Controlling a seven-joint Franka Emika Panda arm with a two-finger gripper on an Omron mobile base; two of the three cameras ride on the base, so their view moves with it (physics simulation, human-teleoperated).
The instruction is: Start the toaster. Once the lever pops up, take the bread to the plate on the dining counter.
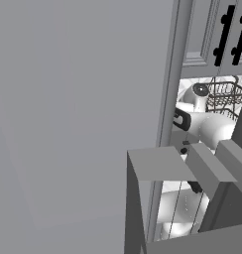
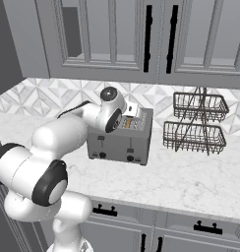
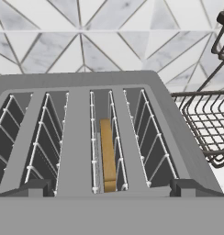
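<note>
A grey toaster (image 2: 123, 140) stands on the marble worktop against the tiled wall. My gripper (image 3: 113, 188) hovers just above its top, looking down into the slots. It is open, with the fingertips (image 3: 33, 187) wide apart and nothing between them. The bread (image 3: 108, 156), a tan slice seen edge-on, sits down inside the second slot from the right of the toaster (image 3: 86, 92). I cannot make out the lever. The plate and the dining counter are out of view.
A two-tier wire basket rack (image 2: 195, 123) stands right of the toaster, close to its side (image 3: 210, 124). Wall cabinets (image 2: 151, 39) with black handles hang overhead. A large grey panel (image 1: 78, 114) blocks most of the left base view.
</note>
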